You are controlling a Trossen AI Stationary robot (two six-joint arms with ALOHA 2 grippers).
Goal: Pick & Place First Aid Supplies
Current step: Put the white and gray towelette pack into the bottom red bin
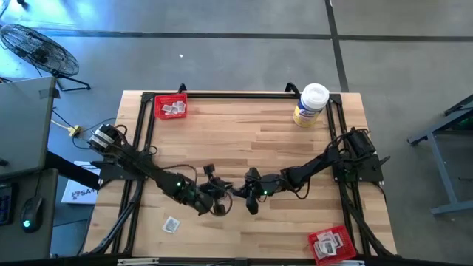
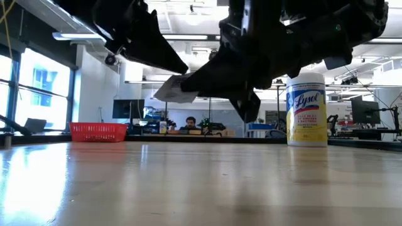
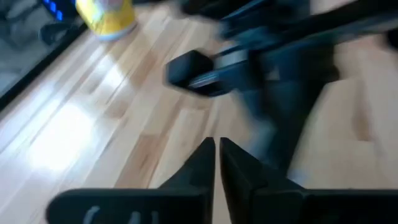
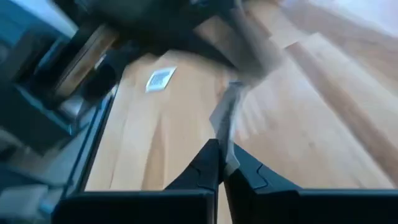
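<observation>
Right fingers (image 4: 219,163) pinched on a packet (image 4: 225,121), edge-on, sticking straight out. Left fingers (image 3: 217,163) shut, holding nothing, just beside, mid-table near front edge.

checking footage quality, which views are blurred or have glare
Left wrist view: the other arm smears with motion blur, and glare washes out the tabletop. Right wrist view: the packet in the right tool is streaked, background soft. Low view: both arms are dark silhouettes against bright ceiling lights. High view: sharp, evenly lit.

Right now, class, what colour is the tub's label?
Yellow, on the tub; clearest in the low view.
</observation>
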